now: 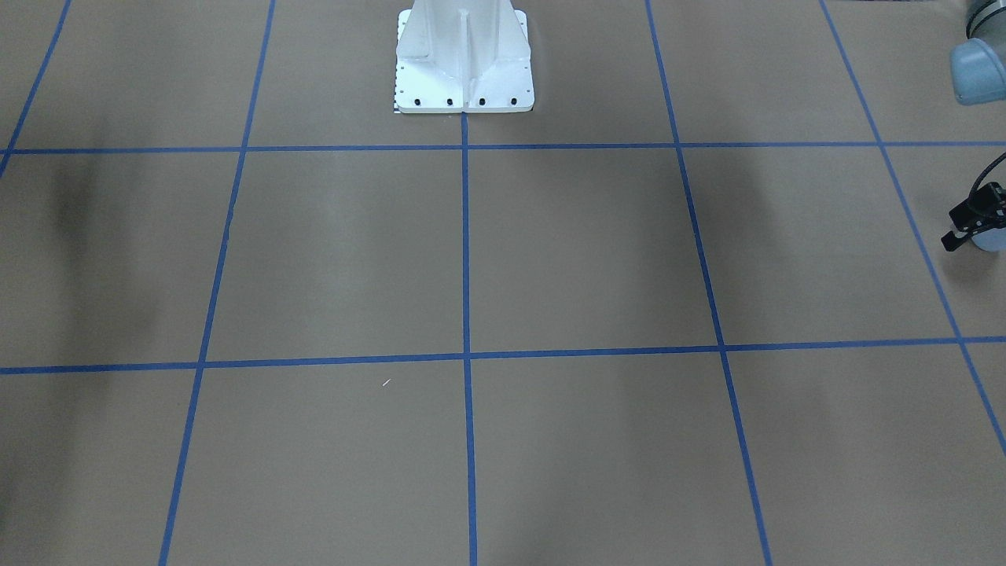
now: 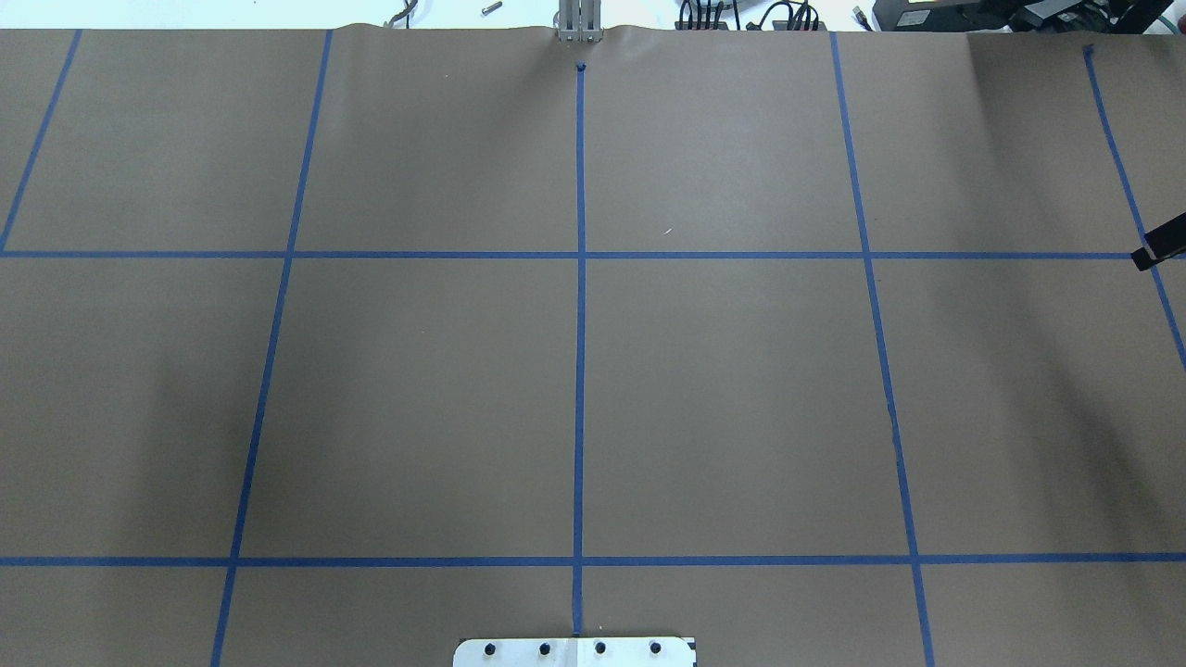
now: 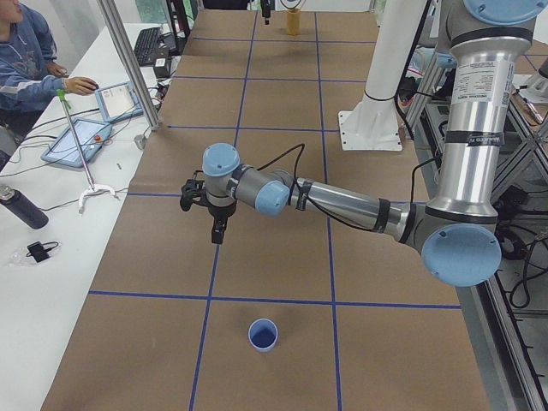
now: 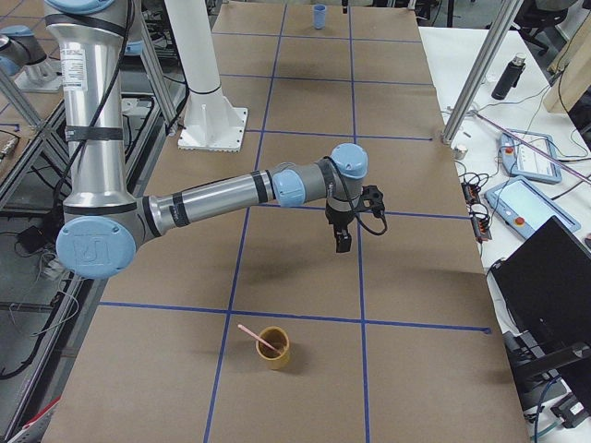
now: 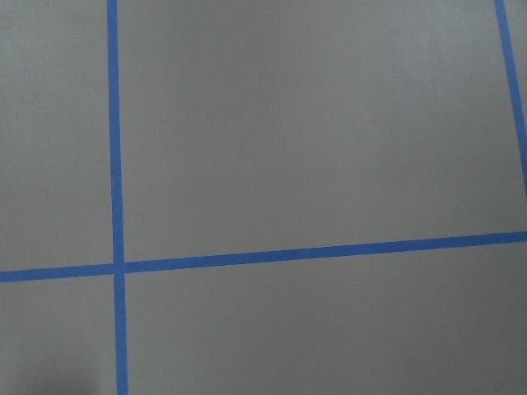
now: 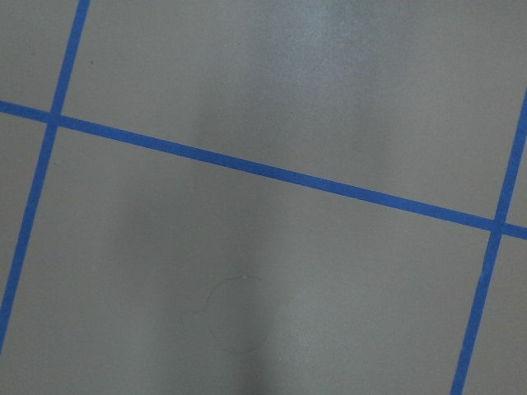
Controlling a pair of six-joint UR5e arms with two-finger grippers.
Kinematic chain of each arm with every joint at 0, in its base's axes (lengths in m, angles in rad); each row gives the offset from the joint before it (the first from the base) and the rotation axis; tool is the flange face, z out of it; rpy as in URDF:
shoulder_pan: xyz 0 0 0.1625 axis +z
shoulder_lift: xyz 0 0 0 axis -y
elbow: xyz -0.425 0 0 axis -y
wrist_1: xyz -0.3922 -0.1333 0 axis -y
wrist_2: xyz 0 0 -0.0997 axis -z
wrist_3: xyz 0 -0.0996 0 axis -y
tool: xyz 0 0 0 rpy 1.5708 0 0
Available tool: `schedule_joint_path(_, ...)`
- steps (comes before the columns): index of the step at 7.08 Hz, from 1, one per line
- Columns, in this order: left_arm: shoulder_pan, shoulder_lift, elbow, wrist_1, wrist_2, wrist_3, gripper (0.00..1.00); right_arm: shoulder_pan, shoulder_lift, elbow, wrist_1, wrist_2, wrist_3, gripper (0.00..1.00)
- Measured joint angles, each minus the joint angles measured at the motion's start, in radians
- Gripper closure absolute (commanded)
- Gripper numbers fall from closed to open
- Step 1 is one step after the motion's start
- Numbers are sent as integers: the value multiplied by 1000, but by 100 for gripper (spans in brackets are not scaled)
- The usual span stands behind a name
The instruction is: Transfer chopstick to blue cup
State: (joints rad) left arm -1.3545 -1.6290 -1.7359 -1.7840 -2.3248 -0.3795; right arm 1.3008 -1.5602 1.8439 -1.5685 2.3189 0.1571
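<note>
Chopstick [image 4: 256, 337] is seen in yellow cup [image 4: 273, 349], far from blue cup [image 3: 263, 334], only in exterior right; left gripper [image 3: 217, 235] and right gripper [image 4: 343, 244] widths cannot be told.

Lighting is even, diffuse and from overhead; no hard glare is seen. Soft shadow bands are cast across the brown paper table cover [image 1: 330, 259], darkest at the front-facing view's left. Both wrist views are rendered dimmer, greyish and slightly soft.
</note>
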Motion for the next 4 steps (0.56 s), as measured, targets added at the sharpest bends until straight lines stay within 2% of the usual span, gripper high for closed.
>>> schedule_joint_path(4,0,10,0,-61,-1,-9,2,0,0,5,1,1,0,0)
